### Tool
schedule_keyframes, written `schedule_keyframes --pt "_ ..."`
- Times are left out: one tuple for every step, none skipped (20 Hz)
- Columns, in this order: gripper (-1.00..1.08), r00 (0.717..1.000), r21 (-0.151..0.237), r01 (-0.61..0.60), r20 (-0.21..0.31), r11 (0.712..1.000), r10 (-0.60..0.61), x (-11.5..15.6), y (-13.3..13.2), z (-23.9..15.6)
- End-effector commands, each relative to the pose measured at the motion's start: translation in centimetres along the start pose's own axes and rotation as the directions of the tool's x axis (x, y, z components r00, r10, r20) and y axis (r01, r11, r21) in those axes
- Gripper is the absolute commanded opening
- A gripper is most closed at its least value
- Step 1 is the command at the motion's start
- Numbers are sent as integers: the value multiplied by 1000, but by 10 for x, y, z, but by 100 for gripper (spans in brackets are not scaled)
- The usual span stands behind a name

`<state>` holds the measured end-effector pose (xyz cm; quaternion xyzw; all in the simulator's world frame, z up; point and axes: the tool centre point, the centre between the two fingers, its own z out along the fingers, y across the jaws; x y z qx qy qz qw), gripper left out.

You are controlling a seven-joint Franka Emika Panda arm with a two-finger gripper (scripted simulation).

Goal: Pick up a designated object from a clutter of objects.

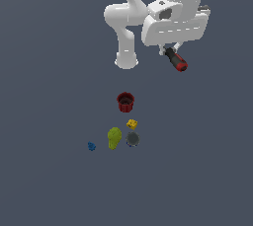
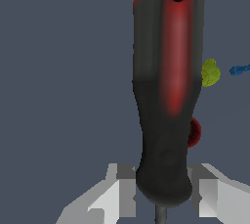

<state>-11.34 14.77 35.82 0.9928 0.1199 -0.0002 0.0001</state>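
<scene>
A: At upper right of the exterior view, the gripper [image 1: 169, 51] holds the screwdriver [image 1: 176, 60], high above the cup [image 1: 125, 101].

B: Grip is near one end; I think it can swing and slip out.

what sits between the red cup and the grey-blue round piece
In the exterior view, the small yellow block lies between the red cup and the grey-blue round piece, apart from the cup and close above the round piece.
</scene>
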Motion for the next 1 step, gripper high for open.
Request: schedule_keyframes --pt "-100 1000 0 -1 0 1000 1 1 -2 -2"
